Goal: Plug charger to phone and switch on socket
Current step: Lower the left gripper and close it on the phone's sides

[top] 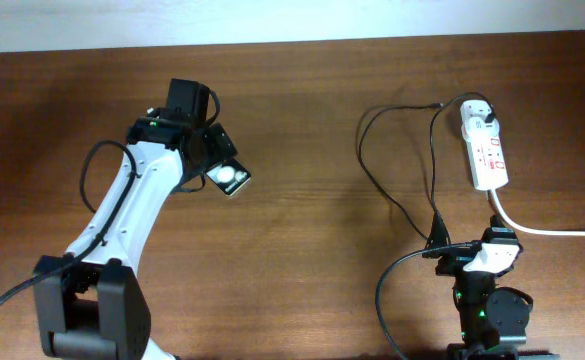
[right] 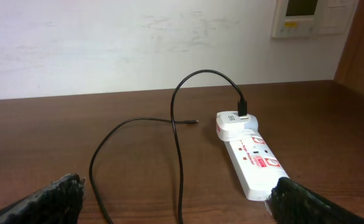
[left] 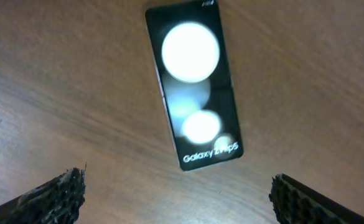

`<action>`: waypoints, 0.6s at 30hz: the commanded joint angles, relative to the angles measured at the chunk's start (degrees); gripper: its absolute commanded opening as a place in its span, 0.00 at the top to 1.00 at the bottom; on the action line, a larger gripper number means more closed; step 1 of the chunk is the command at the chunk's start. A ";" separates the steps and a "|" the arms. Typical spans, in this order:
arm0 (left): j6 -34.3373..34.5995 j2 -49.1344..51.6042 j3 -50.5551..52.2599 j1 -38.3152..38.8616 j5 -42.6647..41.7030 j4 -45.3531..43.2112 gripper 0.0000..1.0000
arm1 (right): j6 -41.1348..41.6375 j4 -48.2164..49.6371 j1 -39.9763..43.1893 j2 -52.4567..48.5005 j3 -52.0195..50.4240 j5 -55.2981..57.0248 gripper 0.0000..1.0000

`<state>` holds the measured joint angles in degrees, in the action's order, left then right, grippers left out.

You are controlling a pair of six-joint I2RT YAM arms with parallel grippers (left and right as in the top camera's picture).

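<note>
Your left gripper [left: 182,204], jaws apart, hovers over the phone [left: 193,84], which lies well apart from the socket [right: 253,162] on the desk [right: 76,124]. The right gripper [right: 178,205] faces the socket, jaws apart and empty. Judging by this, the grasping stage is only beginning (the charger [right: 177,143] tip lies loose near the socket), so grasp the phone next.

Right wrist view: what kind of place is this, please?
Probably an office or lab room, indoors. A brown wooden table stands against a plain white wall, a white control panel with a small screen hangs on that wall, and a socket lies on the table.
</note>
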<state>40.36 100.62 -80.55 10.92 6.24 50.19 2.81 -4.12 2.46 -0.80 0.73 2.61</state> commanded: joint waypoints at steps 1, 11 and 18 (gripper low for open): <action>1.01 0.31 -1.31 -0.22 -0.02 -2.97 0.01 | -0.04 -0.15 -0.57 0.28 -0.42 0.87 0.01; 2.43 0.33 -1.31 -0.15 -1.07 -4.09 0.01 | -0.04 -0.15 -0.57 0.28 -0.42 0.90 0.01; 4.02 0.70 -4.33 -0.17 -1.05 -3.78 0.00 | -0.04 -0.15 -0.57 0.28 -0.42 0.90 0.01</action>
<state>43.38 100.62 -80.95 10.90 5.78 46.28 2.79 -4.12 2.46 -0.80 0.73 2.61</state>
